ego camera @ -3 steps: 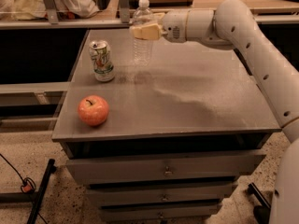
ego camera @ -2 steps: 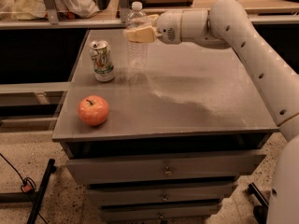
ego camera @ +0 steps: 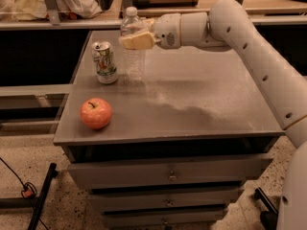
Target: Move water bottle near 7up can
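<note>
The water bottle (ego camera: pixel 133 56) is a clear ribbed bottle with a white cap, upright on the grey cabinet top (ego camera: pixel 201 95). My gripper (ego camera: pixel 135 36) is starting to open on its upper body, with cream fingers (ego camera: pixel 139 41) wrapped around it just below the cap. The 7up can (ego camera: pixel 104 62) is white and green with a silver top. It stands upright just left of the bottle, with a small gap between them. My white arm reaches in from the right.
A red-orange apple (ego camera: pixel 96 113) sits near the front left corner of the cabinet top. Drawers (ego camera: pixel 168 176) run below the front edge. A shelf with cloth and a board lies behind. A black cable (ego camera: pixel 29 190) lies on the floor at left.
My gripper has carried the bottle left and a little forward, closer to the can. The can and apple have not moved.
</note>
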You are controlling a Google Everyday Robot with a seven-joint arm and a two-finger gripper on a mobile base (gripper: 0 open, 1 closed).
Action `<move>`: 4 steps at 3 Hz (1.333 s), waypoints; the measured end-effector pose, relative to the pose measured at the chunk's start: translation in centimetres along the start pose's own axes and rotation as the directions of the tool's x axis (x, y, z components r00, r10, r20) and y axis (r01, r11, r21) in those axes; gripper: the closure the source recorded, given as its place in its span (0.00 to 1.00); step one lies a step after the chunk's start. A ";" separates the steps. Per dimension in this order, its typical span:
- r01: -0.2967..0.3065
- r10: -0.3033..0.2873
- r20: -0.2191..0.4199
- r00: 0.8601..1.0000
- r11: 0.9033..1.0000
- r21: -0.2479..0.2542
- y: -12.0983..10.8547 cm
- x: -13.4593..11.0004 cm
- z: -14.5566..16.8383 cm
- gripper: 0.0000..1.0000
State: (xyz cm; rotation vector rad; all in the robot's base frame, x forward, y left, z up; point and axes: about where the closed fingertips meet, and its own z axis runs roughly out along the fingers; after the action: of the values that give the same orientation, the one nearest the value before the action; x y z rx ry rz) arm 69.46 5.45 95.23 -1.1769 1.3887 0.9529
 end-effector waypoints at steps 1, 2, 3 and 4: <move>0.032 -0.032 -0.021 0.999 0.999 -0.021 1.1 0.7 0.4 0.75; 0.025 -0.026 -0.038 0.999 0.999 -0.038 1.6 2.4 0.8 0.53; 0.016 -0.018 -0.036 0.999 0.998 -0.055 1.9 3.2 1.1 0.30; 0.013 -0.015 -0.032 0.999 0.998 -0.059 1.9 3.3 1.1 0.06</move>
State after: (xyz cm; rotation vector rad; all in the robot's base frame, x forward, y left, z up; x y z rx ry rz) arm 67.89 6.42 91.71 -1.2493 1.3850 0.9741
